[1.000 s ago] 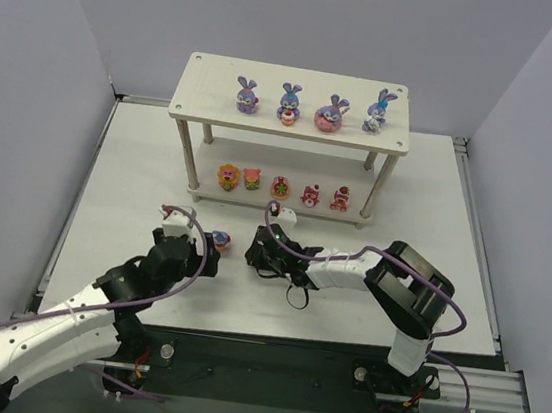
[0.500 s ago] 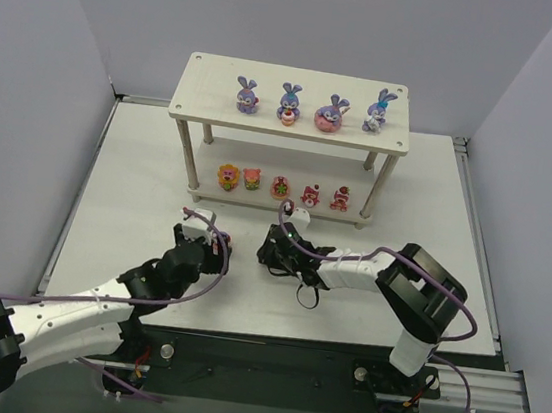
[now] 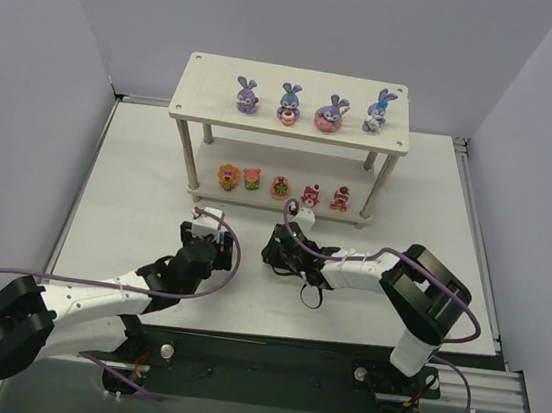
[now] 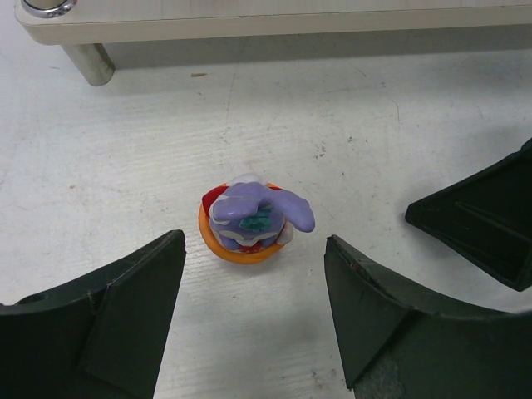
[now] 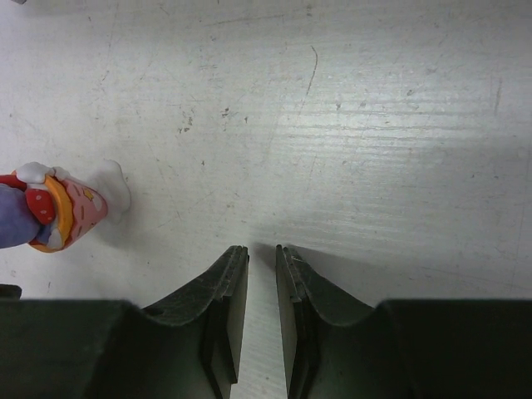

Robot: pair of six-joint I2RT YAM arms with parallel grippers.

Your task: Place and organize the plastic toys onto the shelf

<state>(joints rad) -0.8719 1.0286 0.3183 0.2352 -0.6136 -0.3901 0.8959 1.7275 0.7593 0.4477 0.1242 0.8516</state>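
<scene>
A purple-blue bunny in an orange cup stands on the white table. My left gripper is open, and the bunny sits just ahead of its fingertips, touching neither. In the top view the left gripper covers this bunny. My right gripper is slightly open and empty, low over the table just right of the bunny; it also shows in the top view. The shelf holds several bunnies on its top tier and several round toys on its lower tier.
The shelf's lower board and its front left leg stand just beyond the bunny. A dark finger of the right gripper lies at the right of the left wrist view. Grey walls enclose the white table.
My left arm has reached forward and to the right, bringing its open gripper over the bunny on the table. My right gripper has shifted slightly right and forward.
</scene>
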